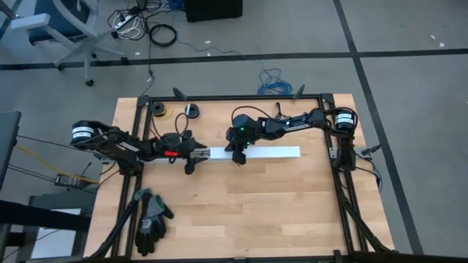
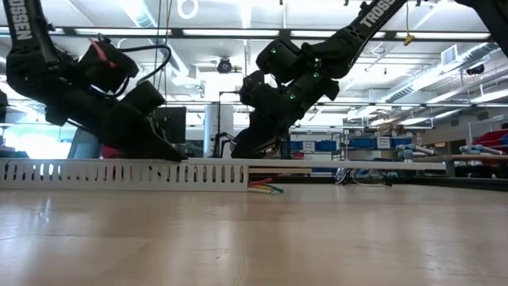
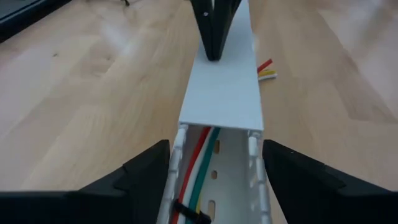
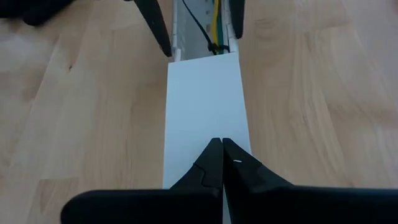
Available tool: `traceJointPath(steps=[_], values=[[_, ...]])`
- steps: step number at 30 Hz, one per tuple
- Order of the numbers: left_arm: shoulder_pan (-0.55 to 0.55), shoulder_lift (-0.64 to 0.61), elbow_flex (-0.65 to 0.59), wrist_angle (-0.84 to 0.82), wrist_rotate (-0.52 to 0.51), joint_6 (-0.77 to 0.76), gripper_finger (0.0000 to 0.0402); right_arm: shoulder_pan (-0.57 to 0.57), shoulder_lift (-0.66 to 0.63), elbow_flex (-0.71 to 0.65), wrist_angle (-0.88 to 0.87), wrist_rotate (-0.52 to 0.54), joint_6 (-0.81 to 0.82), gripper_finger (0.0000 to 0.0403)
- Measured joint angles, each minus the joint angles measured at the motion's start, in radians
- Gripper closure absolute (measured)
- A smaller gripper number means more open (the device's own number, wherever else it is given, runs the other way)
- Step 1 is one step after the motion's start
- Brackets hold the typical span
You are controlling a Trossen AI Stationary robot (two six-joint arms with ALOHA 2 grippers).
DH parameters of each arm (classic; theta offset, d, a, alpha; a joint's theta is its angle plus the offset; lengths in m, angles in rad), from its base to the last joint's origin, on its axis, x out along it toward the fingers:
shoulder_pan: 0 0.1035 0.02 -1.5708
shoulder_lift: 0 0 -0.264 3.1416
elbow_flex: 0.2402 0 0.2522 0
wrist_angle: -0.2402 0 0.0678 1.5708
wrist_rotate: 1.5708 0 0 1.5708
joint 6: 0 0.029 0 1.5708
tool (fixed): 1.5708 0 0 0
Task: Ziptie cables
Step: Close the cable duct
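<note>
- A white lid [image 4: 204,106] is covering most of the slotted channel [image 3: 217,174], hiding the cables [image 3: 200,163] inside.
- Left pincer [image 3: 214,180] is straddling the channel, released.
- Right pincer [image 4: 222,163], clenched, is pressing on the lid.
- Gloves [image 1: 151,219] are lying on the worktop [image 1: 278,204].

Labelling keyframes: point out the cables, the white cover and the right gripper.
cables [image 3: 200,163]: left wrist view, on the red and green wires in the open slotted channel.
white cover [image 4: 204,102]: right wrist view, middle of its flat top.
right gripper [image 4: 222,144]: right wrist view, shut fingertips on the cover.
</note>
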Motion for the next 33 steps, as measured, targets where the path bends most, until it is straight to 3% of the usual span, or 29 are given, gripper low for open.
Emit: traceJointPath(steps=[33], values=[[0.000, 0.000, -0.036, -0.138, 0.043, 0.010, 0.0136, 0.000, 0.000, 0.000, 0.005, 0.001, 0.025, 0.0403]])
